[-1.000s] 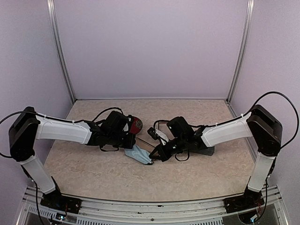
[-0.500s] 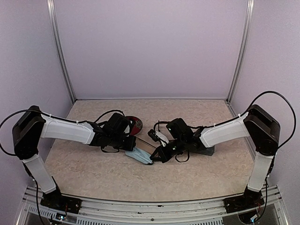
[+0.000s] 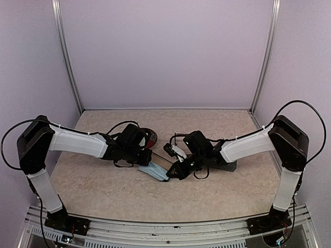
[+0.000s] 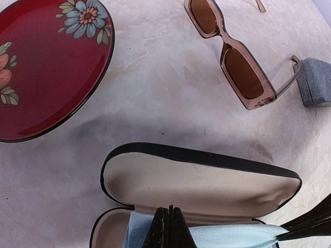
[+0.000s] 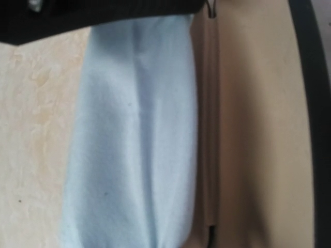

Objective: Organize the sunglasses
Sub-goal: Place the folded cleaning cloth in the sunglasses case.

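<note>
The reddish-brown sunglasses point(image 4: 231, 57) lie uncased; your left gripper point(image 4: 166, 227) and right gripper point(image 3: 175, 172) both clamp the light-blue cloth point(image 4: 227, 238), so uneven pulling could drag the open black case point(image 4: 196, 181)

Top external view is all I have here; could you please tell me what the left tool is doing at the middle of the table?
Observer: The left tool is shut, seemingly pinching a light-blue cloth over an open black oblong case with beige lining.
Operator: Are any sunglasses in that case?
Observer: None that shows; the reddish-brown translucent sunglasses lie unfolded on the table beyond it.
Operator: And that red thing?
Observer: A round red lacquered plate with painted flowers.
</note>
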You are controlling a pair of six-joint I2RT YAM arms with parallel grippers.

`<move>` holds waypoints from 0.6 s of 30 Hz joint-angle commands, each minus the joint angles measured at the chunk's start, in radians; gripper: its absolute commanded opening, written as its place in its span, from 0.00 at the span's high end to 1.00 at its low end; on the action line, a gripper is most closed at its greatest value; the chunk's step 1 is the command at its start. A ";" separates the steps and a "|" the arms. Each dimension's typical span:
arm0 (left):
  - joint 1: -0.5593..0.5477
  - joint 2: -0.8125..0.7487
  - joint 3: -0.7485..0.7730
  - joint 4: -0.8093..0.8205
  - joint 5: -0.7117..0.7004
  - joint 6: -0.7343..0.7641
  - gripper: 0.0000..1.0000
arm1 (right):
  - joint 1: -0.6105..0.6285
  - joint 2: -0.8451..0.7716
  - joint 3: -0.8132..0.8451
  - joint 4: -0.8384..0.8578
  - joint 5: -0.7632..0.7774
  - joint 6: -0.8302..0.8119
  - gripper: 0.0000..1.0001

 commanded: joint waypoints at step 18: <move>0.009 0.078 0.074 -0.018 -0.013 0.045 1.00 | 0.001 0.037 0.003 -0.037 0.007 -0.024 1.00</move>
